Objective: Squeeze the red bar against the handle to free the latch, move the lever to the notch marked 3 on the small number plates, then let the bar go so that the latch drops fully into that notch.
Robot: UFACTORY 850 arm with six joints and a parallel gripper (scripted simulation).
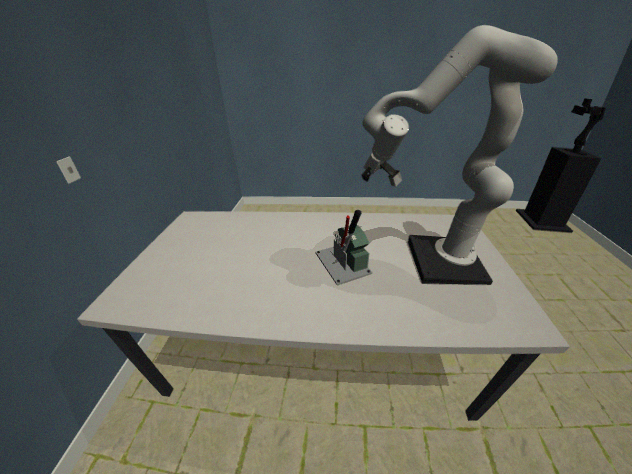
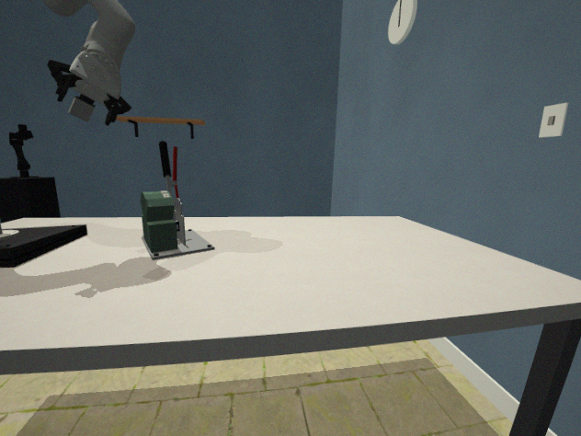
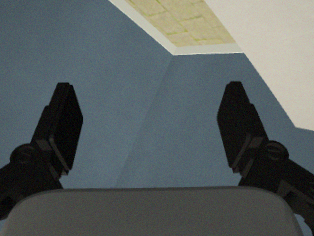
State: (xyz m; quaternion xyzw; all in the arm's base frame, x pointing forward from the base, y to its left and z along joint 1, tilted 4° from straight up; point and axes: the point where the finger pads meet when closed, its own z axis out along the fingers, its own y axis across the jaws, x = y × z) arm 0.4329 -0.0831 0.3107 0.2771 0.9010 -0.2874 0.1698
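Higher than lever (image 1: 355,220), off to its side — fingers wide, empty

Top cam sits high off the long front edge of the tabletop (image 1: 214,306), looking down and across toward the far wall corner, far enough back to take in the whole arm (image 1: 490,147) and its black base plate (image 1: 423,270). Exterior cam is low, near tabletop height, on the opposite side, shooting along the surface toward the lever unit (image 2: 162,224); the arm's wrist pokes in top left. Both share the lever unit and base plate. Wrist cam rides on the hand (image 3: 152,125), close behind the two fingers, facing wall, floor strip and a tabletop edge.
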